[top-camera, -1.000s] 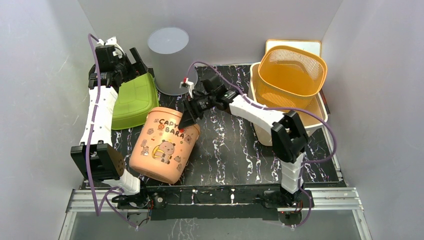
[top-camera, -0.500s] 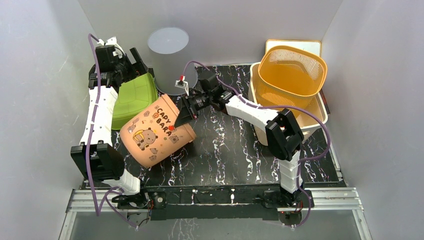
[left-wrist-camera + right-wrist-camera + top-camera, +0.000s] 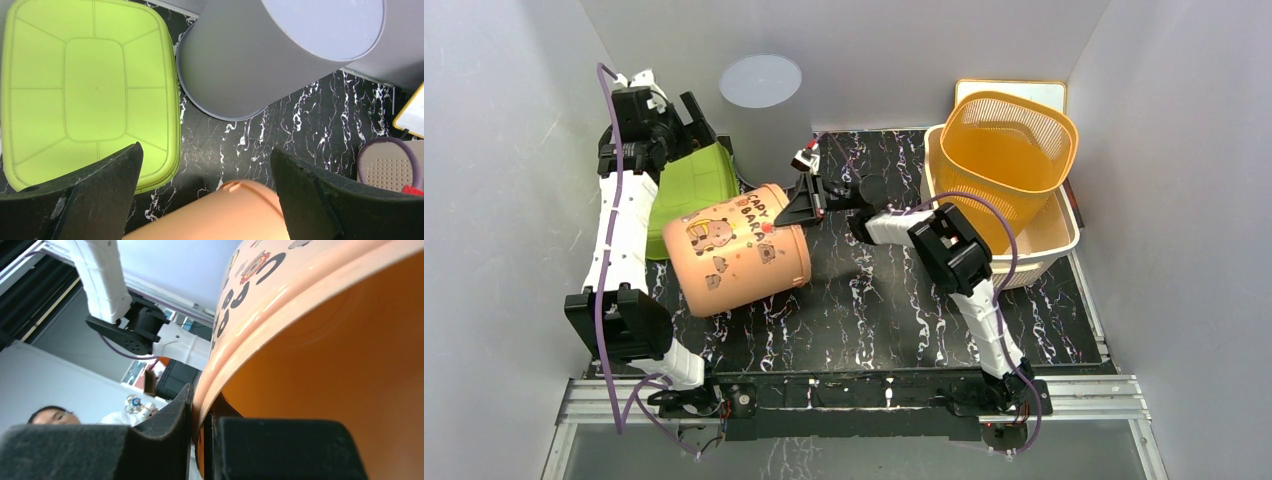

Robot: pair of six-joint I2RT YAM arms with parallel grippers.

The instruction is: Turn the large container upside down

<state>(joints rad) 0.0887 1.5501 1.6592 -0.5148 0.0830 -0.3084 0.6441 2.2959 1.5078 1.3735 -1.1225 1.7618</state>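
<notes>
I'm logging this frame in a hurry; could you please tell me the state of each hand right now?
Left hand: open, holding nothing.
Right hand: shut on the rim of the peach Capybara container.

This is a robotics lab test cell, not a lived-in room. Plain white panel walls [image 3: 514,200] box in a black marble-patterned worktop [image 3: 874,300], and the left arm [image 3: 624,220] and right arm [image 3: 979,310] are bolted to an aluminium rail [image 3: 874,400] at its near edge. Household wares serve as props: a peach container [image 3: 734,250], green lid [image 3: 689,200], grey bin [image 3: 762,100] and orange basket [image 3: 1009,140]. The right wrist view catches a person [image 3: 52,416] beyond the cell.
</notes>
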